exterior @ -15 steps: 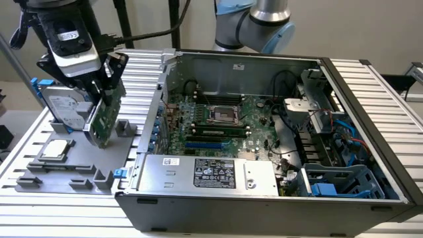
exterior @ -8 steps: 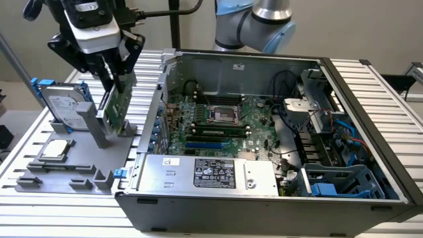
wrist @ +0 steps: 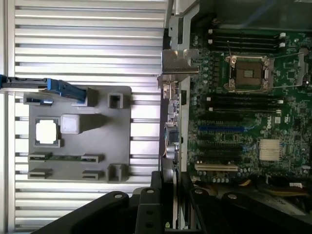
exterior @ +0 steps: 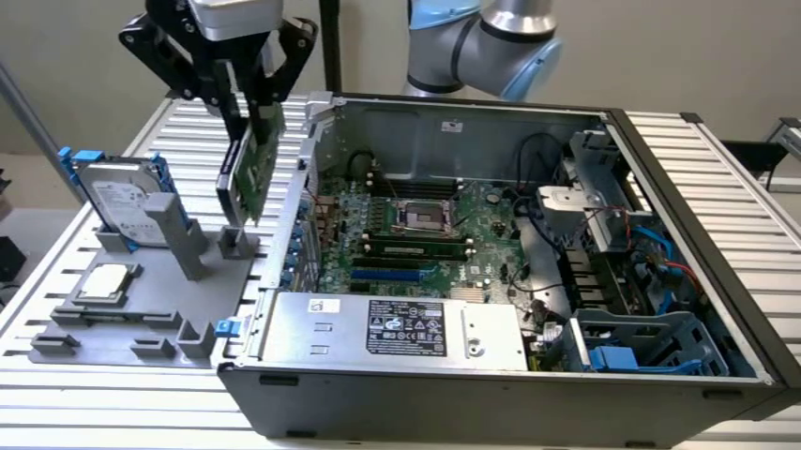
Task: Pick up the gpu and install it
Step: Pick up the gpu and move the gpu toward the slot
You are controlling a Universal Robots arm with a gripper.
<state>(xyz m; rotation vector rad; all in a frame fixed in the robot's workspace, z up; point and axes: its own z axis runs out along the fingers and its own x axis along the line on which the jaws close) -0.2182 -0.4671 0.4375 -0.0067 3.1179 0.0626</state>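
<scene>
The gripper [exterior: 248, 108] hangs beside the open computer case [exterior: 501, 403], just outside the case wall on the exterior view's left, and its two black jaws are pinched on the top end of the gpu [exterior: 244, 173]. The single card hangs down from the jaws with its long side near upright and slightly tilted, green circuit face turned toward the case. In the wrist view the gripper [wrist: 171, 189] looks straight down the gpu [wrist: 171, 131], which shows edge-on as a thin strip running away from the jaws. Its silver end bracket [wrist: 178, 66] is at the far end, close against the case's side wall. The card's lower edge is well clear of the grey parts holder [exterior: 138, 314]. That one holder lies on the slatted metal table [exterior: 701, 159], beside the case on the same side as the gripper. It carries one hard drive with blue rails [exterior: 119, 197] standing on edge and one square silver CPU chip [exterior: 107, 281] lying flat in its recess. Inside the case lies one green motherboard [exterior: 419, 220] with one open CPU socket [exterior: 414, 216] near its middle. One silver power supply [exterior: 388, 328] with a black label sits along the case's near wall. The pale blue and silver robot arm [exterior: 489, 42] rises behind the case's far wall.
</scene>
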